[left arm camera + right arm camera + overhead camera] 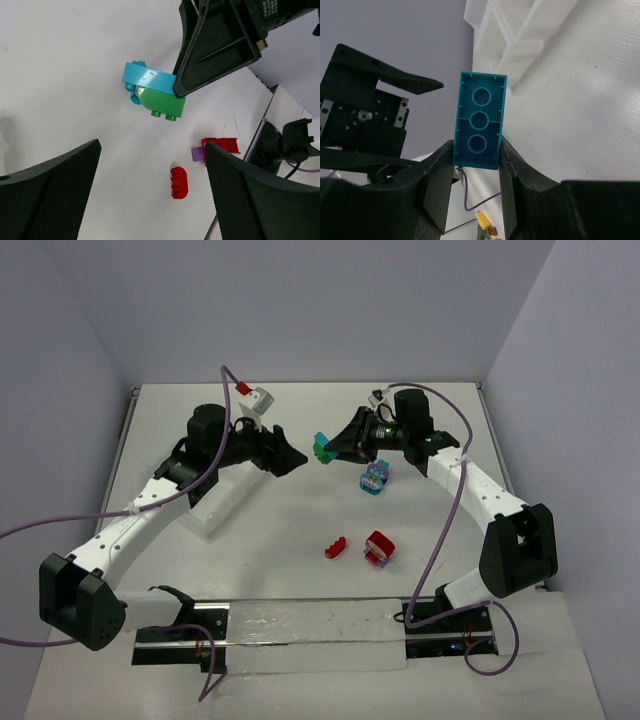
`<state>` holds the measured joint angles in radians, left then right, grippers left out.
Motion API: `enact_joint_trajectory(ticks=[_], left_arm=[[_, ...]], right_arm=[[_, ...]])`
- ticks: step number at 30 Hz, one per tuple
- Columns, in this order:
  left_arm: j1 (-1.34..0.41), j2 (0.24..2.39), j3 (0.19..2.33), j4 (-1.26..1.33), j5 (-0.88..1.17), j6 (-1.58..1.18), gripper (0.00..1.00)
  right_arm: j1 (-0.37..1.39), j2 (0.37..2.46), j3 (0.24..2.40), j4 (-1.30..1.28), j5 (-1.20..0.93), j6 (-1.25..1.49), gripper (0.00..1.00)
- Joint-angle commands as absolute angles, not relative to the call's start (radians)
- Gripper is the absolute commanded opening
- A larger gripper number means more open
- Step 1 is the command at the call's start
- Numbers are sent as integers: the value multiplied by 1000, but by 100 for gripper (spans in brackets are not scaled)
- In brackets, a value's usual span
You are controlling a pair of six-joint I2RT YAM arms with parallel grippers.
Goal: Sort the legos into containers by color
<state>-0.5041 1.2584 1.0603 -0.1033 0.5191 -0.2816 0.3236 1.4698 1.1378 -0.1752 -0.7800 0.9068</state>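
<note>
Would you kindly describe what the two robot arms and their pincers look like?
Both the left arm and the right arm have white links with bulky black joints. A purple cable runs along each. The left pincer and right pincer are black, and the left one's fingers carry a fine mesh texture.

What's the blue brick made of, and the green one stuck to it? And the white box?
The blue brick looks like hard, smooth plastic: shiny, with moulded round studs. The green brick looks the same. The white box seems milky, slightly see-through plastic, but it is blurry here.
</note>
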Motion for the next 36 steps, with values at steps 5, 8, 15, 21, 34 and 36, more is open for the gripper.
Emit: enact_joint_trajectory(ticks=[5,8,15,21,34,36], left_arm=[[-527,1339,1113,16,594,-261,96],[-536,1356,1131,11,601,-259,96],[-505,1329,1080,126,615,-409,93],[-404,1292,987,314,724,-745,89],[-371,1415,752,1297,764,-1643,84],[-380,1436,760,1342,765,-1656,84]], right_arm=[[315,1401,1121,-108,-823,940,0],[315,1401,1121,-103,-826,943,0],[314,1392,1133,-95,-820,935,0],[314,1324,1080,49,-808,928,0],[316,1279,1068,152,-814,906,0],[316,1280,1067,172,-816,916,0]])
